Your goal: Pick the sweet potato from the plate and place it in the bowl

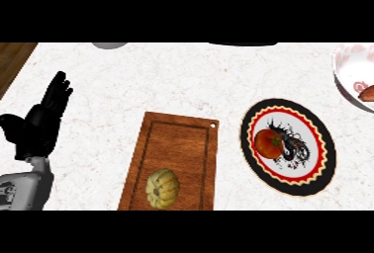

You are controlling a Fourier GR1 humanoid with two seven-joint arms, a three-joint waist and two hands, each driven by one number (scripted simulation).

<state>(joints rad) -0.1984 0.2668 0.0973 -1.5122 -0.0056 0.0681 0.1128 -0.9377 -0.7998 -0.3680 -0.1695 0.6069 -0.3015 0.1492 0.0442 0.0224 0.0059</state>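
Note:
A plate [319,148] with a black rim and a red zigzag band lies at the right centre of the counter. On its left half sits a round red, tomato-like thing [269,143] with a green stem. A white bowl [346,74] with red markings is cut off by the right edge. Inside it shows a reddish-brown piece [368,93] that may be the sweet potato, mostly out of frame. My left hand [36,131] rests open at the far left, fingers up, far from the plate and the bowl. My right hand does not show.
A wooden cutting board [175,143] lies between my left hand and the plate, with a small yellow ribbed squash [162,188] near its front end. A grey round object [110,45] peeks in at the top. A brown wooden strip [13,59] borders the counter's top left.

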